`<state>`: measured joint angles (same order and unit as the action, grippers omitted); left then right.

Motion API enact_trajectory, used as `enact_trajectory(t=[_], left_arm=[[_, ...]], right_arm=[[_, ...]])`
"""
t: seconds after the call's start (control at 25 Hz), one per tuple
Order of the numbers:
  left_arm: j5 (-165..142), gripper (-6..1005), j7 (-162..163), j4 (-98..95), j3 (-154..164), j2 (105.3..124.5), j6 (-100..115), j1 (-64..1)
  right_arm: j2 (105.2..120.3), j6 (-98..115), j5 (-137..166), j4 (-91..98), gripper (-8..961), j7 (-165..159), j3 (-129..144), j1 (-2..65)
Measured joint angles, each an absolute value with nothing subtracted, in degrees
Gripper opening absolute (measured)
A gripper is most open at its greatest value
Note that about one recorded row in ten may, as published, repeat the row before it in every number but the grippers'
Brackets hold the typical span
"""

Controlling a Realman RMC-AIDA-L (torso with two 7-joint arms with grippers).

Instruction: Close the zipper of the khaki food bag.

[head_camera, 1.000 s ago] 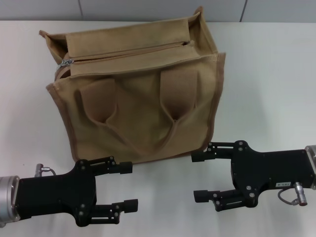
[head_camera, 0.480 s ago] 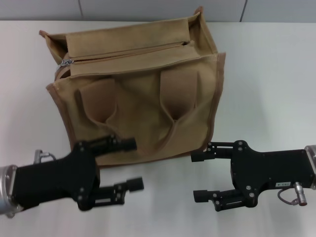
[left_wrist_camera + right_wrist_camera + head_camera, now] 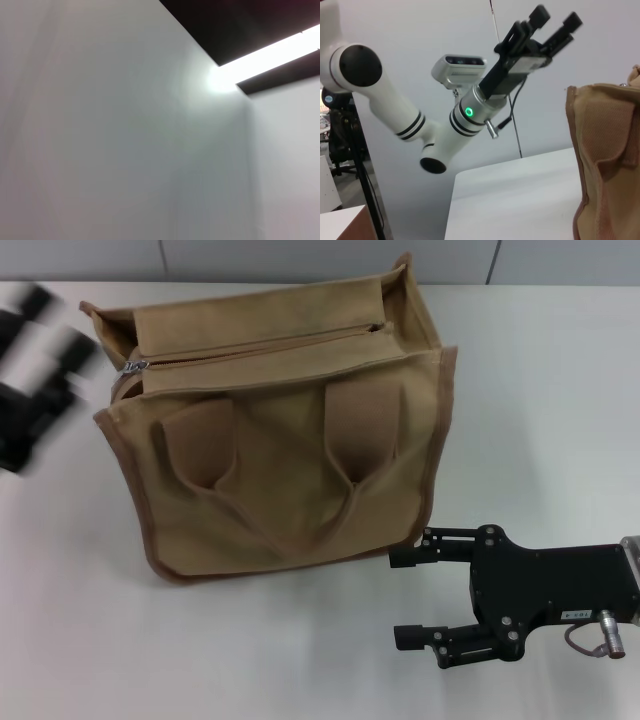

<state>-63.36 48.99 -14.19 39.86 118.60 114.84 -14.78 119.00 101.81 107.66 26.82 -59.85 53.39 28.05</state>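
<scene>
The khaki food bag (image 3: pixel 290 440) stands on the white table, its handles folded down over the front. The zipper (image 3: pixel 260 345) runs along its top, with the silver pull (image 3: pixel 135 366) at the bag's left end. My left gripper (image 3: pixel 55 325) is a blurred shape raised at the far left, beside the bag's left end. The right wrist view shows it (image 3: pixel 556 17) high in the air with its fingers apart and empty, and the bag's edge (image 3: pixel 605 160). My right gripper (image 3: pixel 402 598) is open and empty on the table by the bag's front right corner.
The white table (image 3: pixel 540 390) stretches to the right of and in front of the bag. A grey wall runs behind it. The left wrist view shows only a wall and a ceiling light strip (image 3: pixel 265 55).
My left arm has swung up from the table's front left to the far left beside the bag's left end. The right arm and the bag have stayed put.
</scene>
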Motion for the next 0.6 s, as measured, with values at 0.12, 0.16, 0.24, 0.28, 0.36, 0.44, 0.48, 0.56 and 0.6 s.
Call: enact_trajectory(t=[0.12, 0.16, 0.24, 0.28, 0.36, 0.44, 0.48, 0.56, 0.6], left_arm=[[-58.56, 783, 47.68, -14.33, 39.75, 118.06, 113.13, -13.13], [-57.48, 783, 46.55, -14.49, 39.78, 117.65, 111.87, -12.67], [-58.5, 783, 43.59, -14.72, 40.12, 116.2, 107.59, -12.06], [-62.34, 783, 41.57, -14.86, 40.42, 114.66, 103.02, -12.04], [-64.16, 783, 41.22, -14.97, 40.44, 114.15, 101.5, -12.12], [-70.18, 783, 41.3, -15.57, 40.45, 112.95, 98.45, -12.62], [-74.65, 783, 41.56, -16.19, 40.45, 112.44, 97.32, -13.0], [-76.24, 783, 41.61, -16.57, 40.45, 112.35, 97.11, -13.16], [-78.32, 783, 41.61, -17.14, 40.45, 112.39, 97.01, -13.32]], right_arm=[[119.0, 101.83, 107.65, 26.81, 784, -59.85, 53.28, 28.04], [119.0, 101.84, 107.65, 26.81, 784, -59.85, 53.27, 28.04], [119.0, 101.83, 107.67, 26.81, 784, -59.85, 53.27, 28.03], [119.0, 101.83, 107.71, 26.81, 784, -59.85, 53.29, 28.03], [119.0, 101.79, 107.76, 26.81, 783, -59.85, 53.29, 28.03], [119.0, 101.59, 107.76, 26.81, 783, -59.86, 53.37, 28.03], [119.0, 101.45, 107.76, 26.8, 783, -59.87, 53.48, 28.06], [119.0, 101.44, 107.76, 26.81, 783, -59.93, 53.5, 28.1], [119.0, 101.43, 107.77, 26.81, 783, -59.99, 53.51, 28.16]])
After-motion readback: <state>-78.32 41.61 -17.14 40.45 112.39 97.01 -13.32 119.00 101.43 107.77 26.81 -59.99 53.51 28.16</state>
